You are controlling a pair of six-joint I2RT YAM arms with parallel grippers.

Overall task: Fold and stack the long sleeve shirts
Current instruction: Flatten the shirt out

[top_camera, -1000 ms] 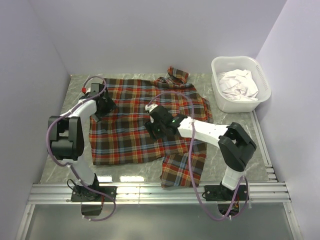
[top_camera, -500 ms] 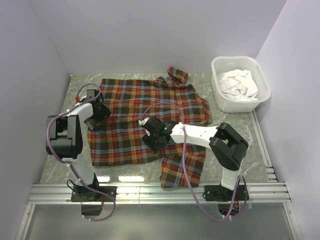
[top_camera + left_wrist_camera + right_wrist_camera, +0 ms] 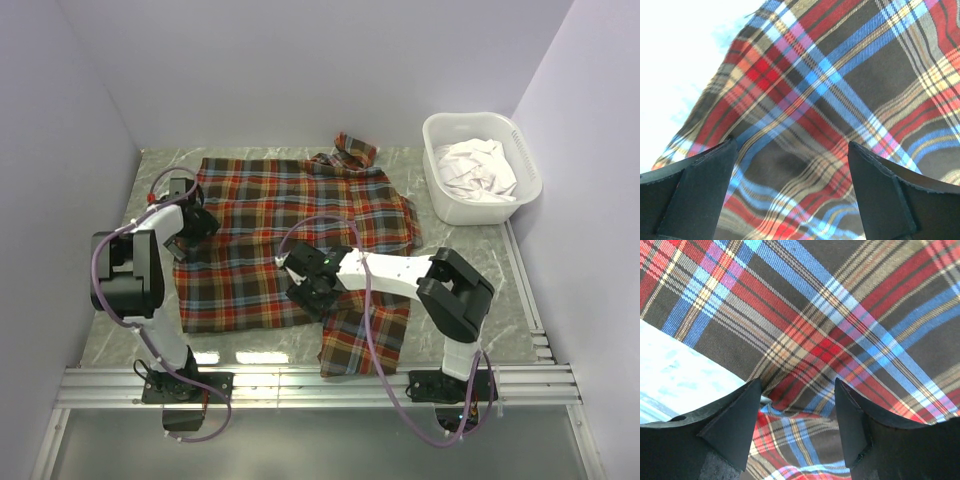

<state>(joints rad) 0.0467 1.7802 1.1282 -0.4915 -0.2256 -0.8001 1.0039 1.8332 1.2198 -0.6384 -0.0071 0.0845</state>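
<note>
Now both jaws stand open above the flat shirt (image 3: 270, 200): left gripper (image 3: 190, 222) at its left edge, right gripper (image 3: 308, 288) at its near hem.

Soft, even light throughout; in the left wrist view the table (image 3: 675, 50) glares white beside the partly blurred shirt (image 3: 840, 100).

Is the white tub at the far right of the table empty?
No, the white tub holds a crumpled white cloth that fills most of its inside.
</note>
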